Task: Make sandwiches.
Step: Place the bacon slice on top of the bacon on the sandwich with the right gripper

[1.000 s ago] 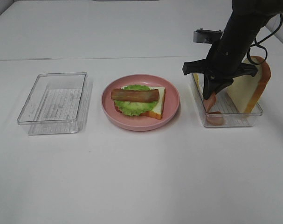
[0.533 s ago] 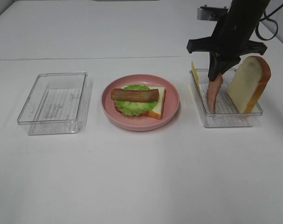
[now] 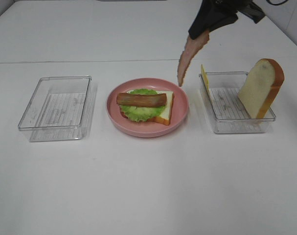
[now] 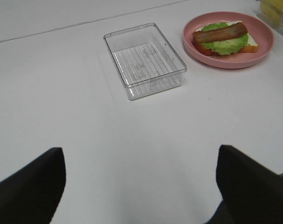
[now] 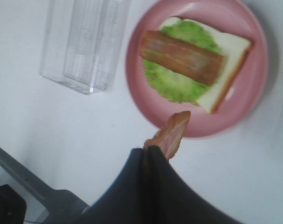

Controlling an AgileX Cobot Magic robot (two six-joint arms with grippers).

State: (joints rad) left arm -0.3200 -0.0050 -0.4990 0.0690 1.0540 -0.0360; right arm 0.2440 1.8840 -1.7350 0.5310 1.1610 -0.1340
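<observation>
On the pink plate (image 3: 180,100) lies the sandwich stack (image 3: 146,104): a white bread slice, a green lettuce leaf and one brown meat strip on top; it also shows in the left wrist view (image 4: 223,38) and the right wrist view (image 5: 192,65). My right gripper (image 3: 203,30) is shut on a second meat strip (image 3: 189,56), which hangs above the plate's right rim. The strip's tip (image 5: 171,133) sticks out past the fingers. A bread slice (image 3: 260,88) and a yellow cheese square (image 3: 204,76) stand in the right clear tray (image 3: 236,125). My left gripper (image 4: 141,186) is open above bare table.
An empty clear tray (image 3: 57,107) sits left of the plate, also seen as the tray (image 4: 146,60) in the left wrist view. White table surface lies all around, with a seam line running across behind the trays.
My right gripper lifted the meat strip out of the right tray and carried it up and left, toward the plate. The left arm has not moved.
</observation>
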